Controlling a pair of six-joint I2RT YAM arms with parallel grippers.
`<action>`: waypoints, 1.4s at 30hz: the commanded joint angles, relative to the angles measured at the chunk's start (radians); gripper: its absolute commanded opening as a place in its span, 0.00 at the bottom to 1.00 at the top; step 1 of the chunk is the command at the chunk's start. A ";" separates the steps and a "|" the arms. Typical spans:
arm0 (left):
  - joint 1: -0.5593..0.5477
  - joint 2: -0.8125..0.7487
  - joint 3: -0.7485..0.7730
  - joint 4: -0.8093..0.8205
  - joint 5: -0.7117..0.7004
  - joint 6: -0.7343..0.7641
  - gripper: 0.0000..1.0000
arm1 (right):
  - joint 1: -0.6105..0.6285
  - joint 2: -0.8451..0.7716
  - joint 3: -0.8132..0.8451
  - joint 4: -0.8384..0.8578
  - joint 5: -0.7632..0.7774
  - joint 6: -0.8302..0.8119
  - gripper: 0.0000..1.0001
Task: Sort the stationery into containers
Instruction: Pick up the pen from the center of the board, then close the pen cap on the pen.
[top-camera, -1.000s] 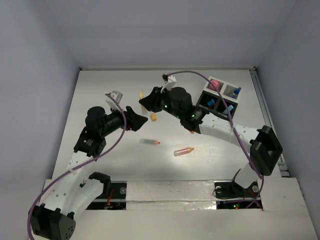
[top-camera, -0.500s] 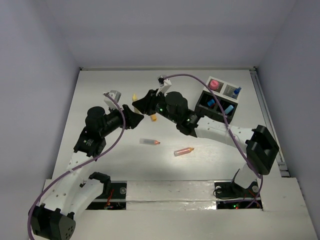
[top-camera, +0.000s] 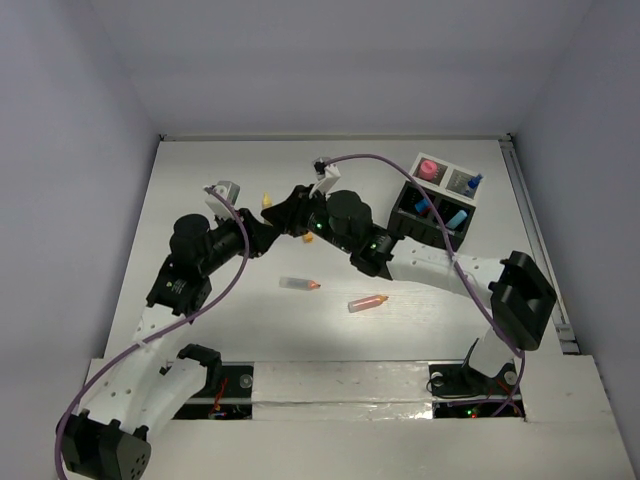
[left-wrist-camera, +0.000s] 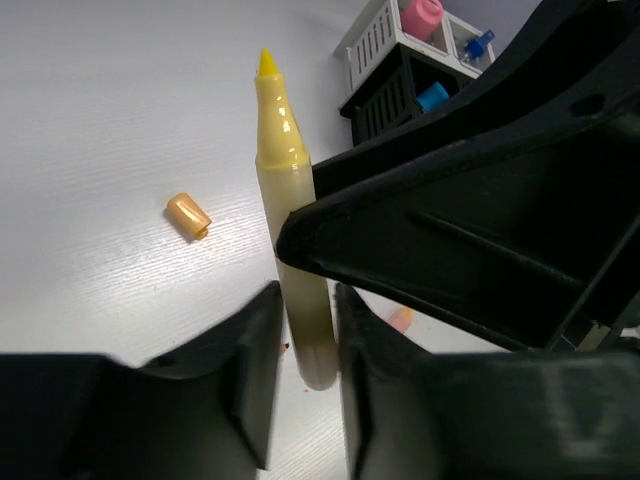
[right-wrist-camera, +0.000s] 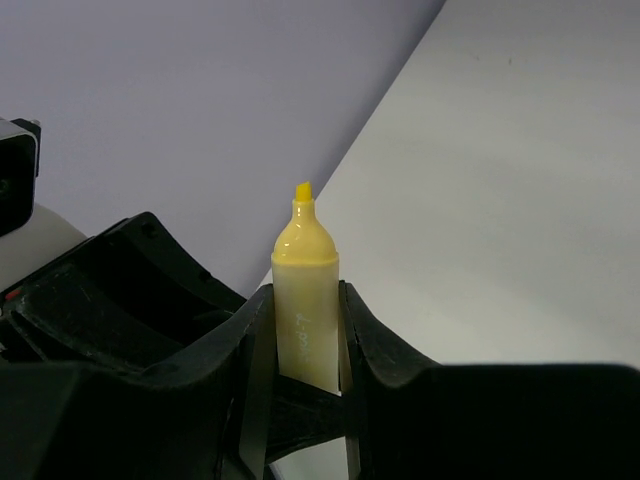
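If clamped, marker (left-wrist-camera: 283, 190) inside left hand (left-wrist-camera: 303, 310); right hand (right-wrist-camera: 304, 305)

The top camera hangs high above and behind my two bases, looking down and forward, so the yellow marker (top-camera: 266, 200) shows small, left of the middle, with the whole table (top-camera: 200, 170) around it. My left wrist camera sits very close behind the marker. It peers along my left fingers (left-wrist-camera: 255, 380), past the marker's tip, toward the black box (left-wrist-camera: 385, 100) beyond it. My right wrist camera looks from the marker's opposite side, just as close, along my right fingers (right-wrist-camera: 375, 370) toward the pale wall (right-wrist-camera: 200, 100) behind it. All three views share the marker. The top and left wrist views also share the box.
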 joint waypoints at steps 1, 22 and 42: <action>0.006 -0.026 0.013 0.017 -0.024 0.019 0.20 | 0.015 0.004 -0.018 0.072 -0.011 0.032 0.10; 0.006 -0.049 0.013 0.027 0.143 0.051 0.00 | -0.322 -0.445 -0.326 -0.332 -0.028 -0.158 0.49; -0.032 -0.118 0.015 0.017 0.162 0.058 0.00 | -0.387 -0.220 -0.234 -1.004 0.282 -0.349 0.45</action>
